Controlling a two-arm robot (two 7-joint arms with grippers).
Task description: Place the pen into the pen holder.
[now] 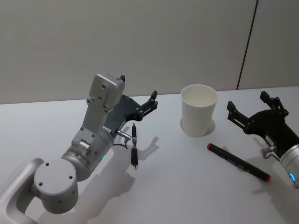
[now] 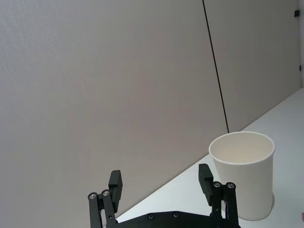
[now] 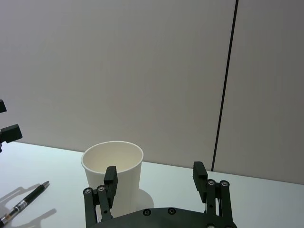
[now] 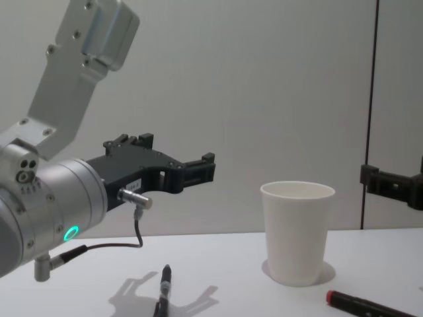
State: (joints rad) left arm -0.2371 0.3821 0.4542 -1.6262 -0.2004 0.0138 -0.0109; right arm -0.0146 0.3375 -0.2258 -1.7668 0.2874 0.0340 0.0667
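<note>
The left hand and right hand hover level above the tabletop, fingers spread wide, both empty.

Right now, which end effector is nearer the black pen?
Left. The left end effector hovers just above the black pen; the right end effector is off to the right, past the pen holder.

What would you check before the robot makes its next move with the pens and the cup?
1. Upright pen holder, mouth unblocked: ok.
2. Free-lying black pen on the table: ok.
3. Open, empty left end effector: ok.
4. Open right end effector, apart from the pen holder: ok.
5. Pen held: not ok, neither end effector grips one.
6. Second pen, the red-capped marker, apart from the pen holder: ok.
</note>
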